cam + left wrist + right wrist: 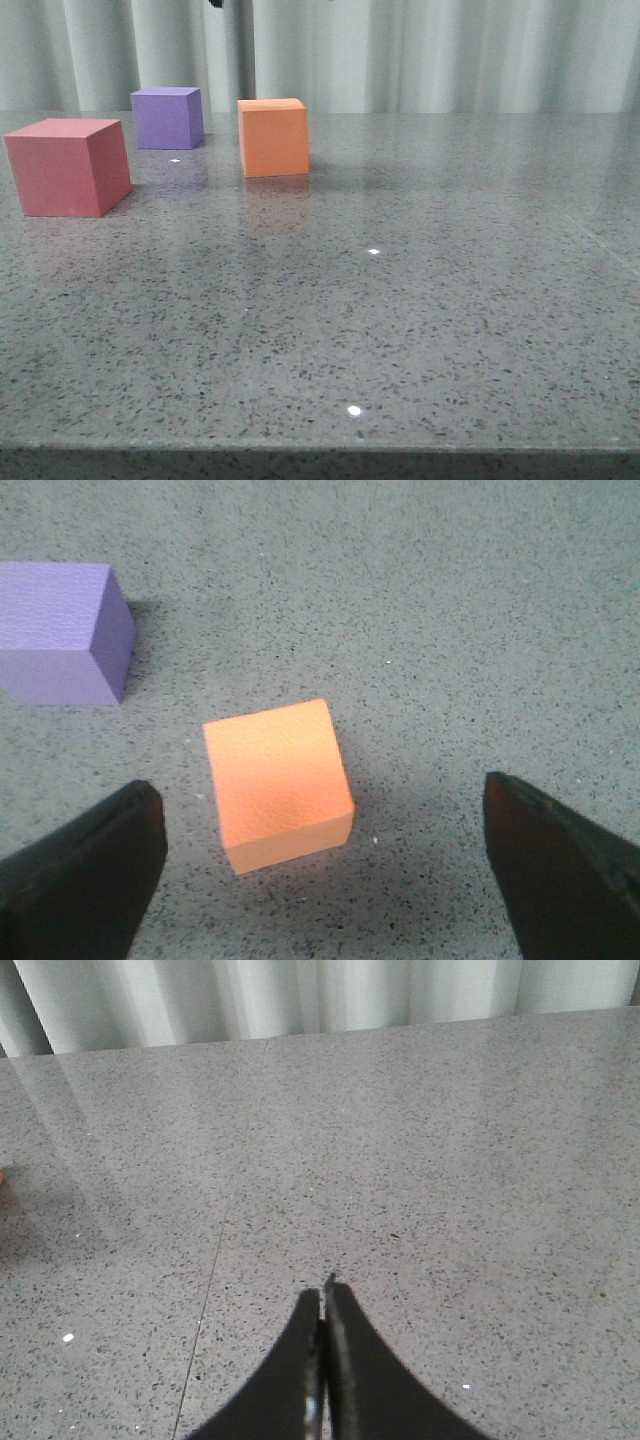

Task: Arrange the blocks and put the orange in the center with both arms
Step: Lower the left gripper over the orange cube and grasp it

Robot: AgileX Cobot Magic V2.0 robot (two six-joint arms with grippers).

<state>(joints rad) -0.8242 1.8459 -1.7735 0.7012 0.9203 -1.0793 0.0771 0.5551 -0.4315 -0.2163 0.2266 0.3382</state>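
Three cubes stand on the grey speckled table (400, 320). The pinkish-red cube (68, 165) is at the left, the purple cube (167, 117) behind it, the orange cube (273, 136) to their right. Only a black gripper tip shows at the top edge of the front view. In the left wrist view my left gripper (322, 865) is open and empty, above the orange cube (277, 782), which lies ahead of and between the two black fingers (85, 880); the purple cube (62, 631) stands beyond. In the right wrist view my right gripper (325, 1295) is shut and empty over bare table.
Pale curtains (420, 50) hang behind the far edge of the table. The table's front edge (320, 447) runs along the bottom of the front view. A thin seam (215, 1280) crosses the tabletop in the right wrist view.
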